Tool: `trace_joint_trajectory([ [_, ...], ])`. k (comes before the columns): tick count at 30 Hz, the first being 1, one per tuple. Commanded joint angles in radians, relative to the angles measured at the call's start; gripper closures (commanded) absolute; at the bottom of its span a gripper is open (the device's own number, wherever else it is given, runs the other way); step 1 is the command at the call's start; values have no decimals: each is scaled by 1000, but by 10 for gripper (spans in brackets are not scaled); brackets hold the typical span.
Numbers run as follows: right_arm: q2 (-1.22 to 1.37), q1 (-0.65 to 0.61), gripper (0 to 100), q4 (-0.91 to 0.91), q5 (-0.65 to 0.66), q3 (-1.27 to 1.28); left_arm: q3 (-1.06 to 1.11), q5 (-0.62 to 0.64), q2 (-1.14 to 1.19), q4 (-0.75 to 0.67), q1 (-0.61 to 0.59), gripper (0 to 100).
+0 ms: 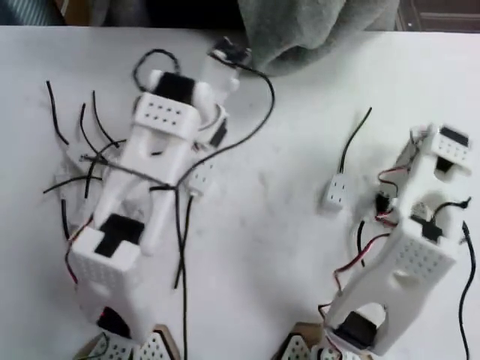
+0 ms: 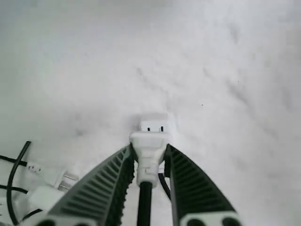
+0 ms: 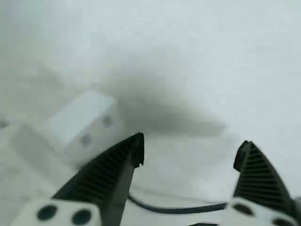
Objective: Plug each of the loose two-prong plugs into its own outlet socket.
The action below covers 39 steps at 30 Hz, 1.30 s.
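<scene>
Fingers on our left gripper are squeezed tight on a white two-prong plug, with its black cord trailing back between them. The plug's nose is held up above a little white outlet socket sitting on the white table, and the prongs aren't in. Just off to the side we've got another loose plug lying flat, prongs bare, among some black cables. Our right gripper has its fingers spread wide apart with nothing in them, hovering over the table near a second socket. In the high view that second socket sits just beside the right arm, well apart from the first one. We also see a grey cloth bunched at the far edge.
</scene>
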Motion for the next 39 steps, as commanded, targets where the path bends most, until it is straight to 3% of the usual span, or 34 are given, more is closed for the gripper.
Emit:
trace_joint_trajectory([
  [1,13,-1,683,-8,0,28,-48,-8,61,3,42,976],
  [7,13,-7,683,-15,0,26,-46,63,96,-2,51,976],
  [28,13,-7,683,-15,0,26,-35,25,105,46,-47,976],
  [39,13,-7,683,-15,0,26,141,41,94,-100,-5,976],
])
